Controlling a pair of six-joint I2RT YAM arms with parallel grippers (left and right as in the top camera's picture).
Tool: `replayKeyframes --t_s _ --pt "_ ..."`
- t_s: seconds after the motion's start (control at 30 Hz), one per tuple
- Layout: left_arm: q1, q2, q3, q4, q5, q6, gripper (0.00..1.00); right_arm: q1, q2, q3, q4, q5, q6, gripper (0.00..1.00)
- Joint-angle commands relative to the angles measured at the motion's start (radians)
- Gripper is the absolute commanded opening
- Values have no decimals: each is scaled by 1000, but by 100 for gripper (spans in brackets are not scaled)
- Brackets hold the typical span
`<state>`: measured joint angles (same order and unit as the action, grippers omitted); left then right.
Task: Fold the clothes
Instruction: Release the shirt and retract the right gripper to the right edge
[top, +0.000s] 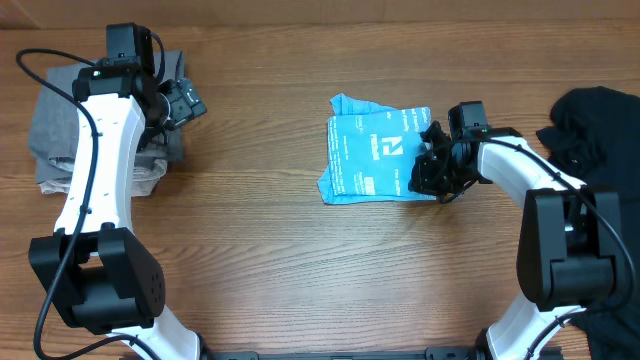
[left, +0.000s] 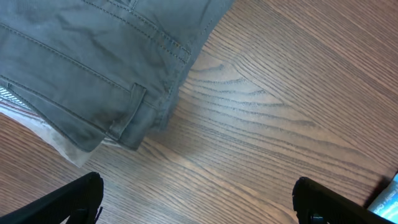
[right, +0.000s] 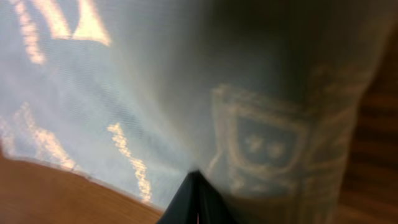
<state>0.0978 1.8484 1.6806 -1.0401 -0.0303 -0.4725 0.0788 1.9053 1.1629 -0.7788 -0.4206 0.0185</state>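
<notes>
Light blue cotton of the T-shirt (right: 124, 93) presses close against the right wrist camera. Its fine weave and pale, blurred lettering fill the view as the right gripper (right: 196, 198) pinches its fingertips tight together on the cloth. Seen from overhead, the shirt lies folded into a rough rectangle at the middle of the wooden table (top: 280, 250). Its white print faces up, the far left corner juts out and the edges are rumpled; the gripper has hold of the right edge. At the right edge of the table sits the black garment (top: 600, 130), a soft, crumpled heap apart from the shirt. On the left, the left gripper (left: 199, 208) hovers with its jaws spread wide and nothing between them. It hangs just beside a stack of grey trousers (left: 93, 56) with stitched seams, which rest on a beige garment (left: 65, 146). Streaked brown grain runs across the bare tabletop.
</notes>
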Motion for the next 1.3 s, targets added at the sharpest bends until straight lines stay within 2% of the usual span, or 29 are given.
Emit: replayKeyframes --t_s 0.0,0.1,0.17,0.27,0.53,0.73,0.83,0.93,1.1,1.27 --pt "-6 -25 23 1 -3 -11 100 4 -54 160 -59 -73 -42 4" --pt "-6 -25 23 1 -3 -11 100 4 -71 330 -114 -71 -40 4" --pt "-6 -25 23 1 -3 -11 100 4 -71 364 -79 -2 -3 4" --pt "-6 -25 23 1 -3 -11 100 4 -60 361 -41 120 31 7" --pt "-6 -25 23 1 -3 -11 100 4 58 340 87 164 31 12" --pt "-6 -25 23 1 -3 -11 100 4 198 340 151 238 65 12" --pt "-6 -25 23 1 -3 -11 100 4 248 340 161 240 64 8" --pt "-6 -25 23 1 -3 -11 100 4 240 347 174 235 63 8" --pt "-6 -25 23 1 -3 -11 100 2 151 437 154 234 61 15" --pt "-6 -25 23 1 -3 -11 100 -59 -5 547 43 237 117 29"
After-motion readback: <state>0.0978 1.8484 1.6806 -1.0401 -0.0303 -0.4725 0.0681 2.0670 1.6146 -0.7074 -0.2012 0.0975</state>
